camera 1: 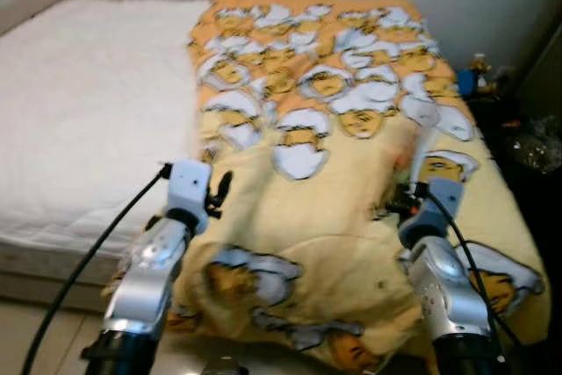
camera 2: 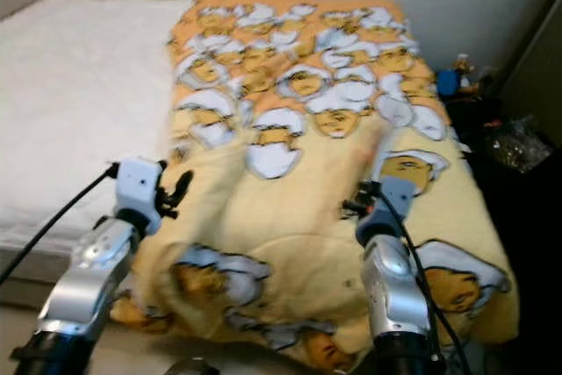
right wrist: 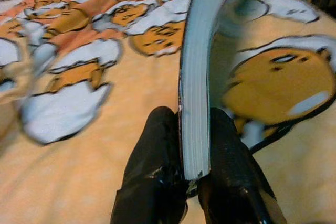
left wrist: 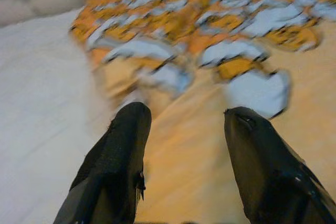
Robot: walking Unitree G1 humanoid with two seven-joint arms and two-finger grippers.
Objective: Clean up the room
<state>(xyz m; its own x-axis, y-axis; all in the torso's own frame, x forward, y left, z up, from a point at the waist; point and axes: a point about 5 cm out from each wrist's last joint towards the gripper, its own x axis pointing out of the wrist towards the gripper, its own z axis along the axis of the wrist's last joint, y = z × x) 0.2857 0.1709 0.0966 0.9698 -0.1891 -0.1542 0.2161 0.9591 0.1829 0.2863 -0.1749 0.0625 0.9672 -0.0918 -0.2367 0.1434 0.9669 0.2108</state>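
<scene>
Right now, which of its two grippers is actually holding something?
The right gripper: its fingers pinch a thin book above the blanket. The left gripper is open, empty.

Head and wrist views over bed (camera 1: 88,111)

We see a thin book (right wrist: 195,93) standing on edge above the yellow cartoon-print blanket (camera 1: 351,217), its pale blue-white page block facing us, slightly curved toward the far end. Its near corner sits pinched between the right gripper's (right wrist: 194,145) fingers.
</scene>
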